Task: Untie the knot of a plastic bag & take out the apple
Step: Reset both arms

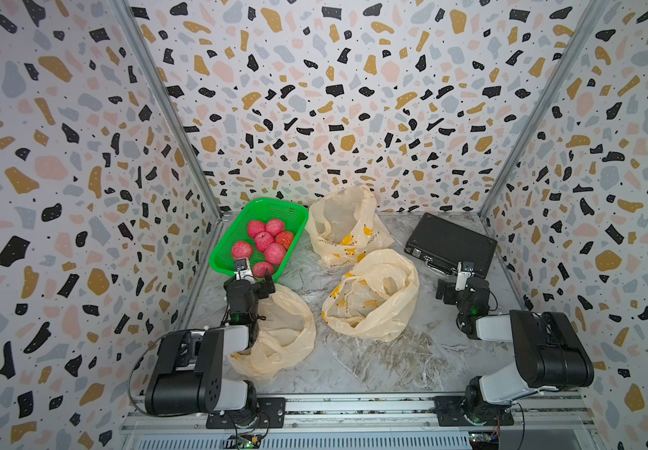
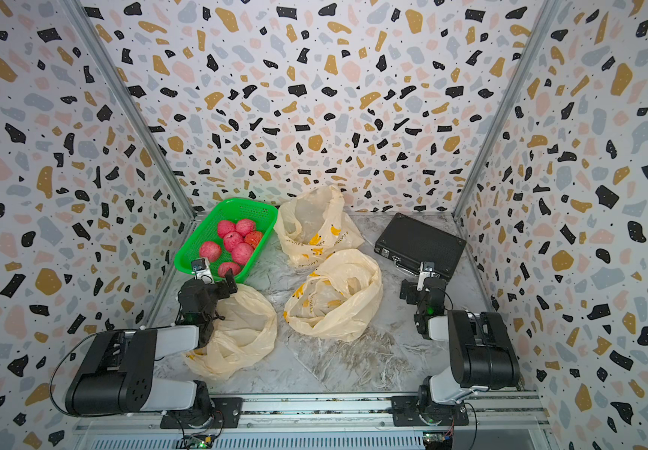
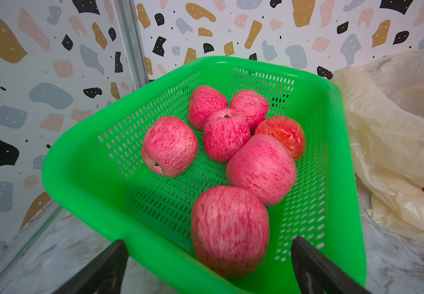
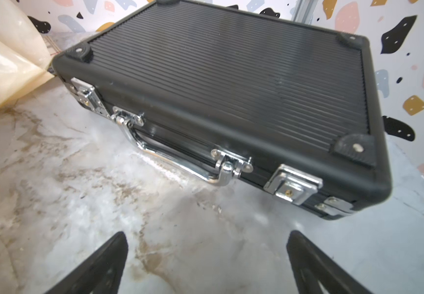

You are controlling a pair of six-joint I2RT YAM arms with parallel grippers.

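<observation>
The marbled surface (image 1: 392,362) carries three cream plastic bags in the middle of both top views. One (image 1: 287,331) lies lower left, partly under my left arm, one (image 1: 373,296) is central, and one (image 1: 345,222) sits above it. All are slack with gaping mouths, and I see no knot. The black case (image 1: 450,241) sits right of centre. The green basket (image 1: 216,260), left of centre, holds seven apples, the nearest apple (image 3: 230,231) just past my left jaws. Both left jaws and right jaws stand wide apart, empty. I judge the take-out done. Next I should back clear of the basket rim, or find a bag still tied.
</observation>
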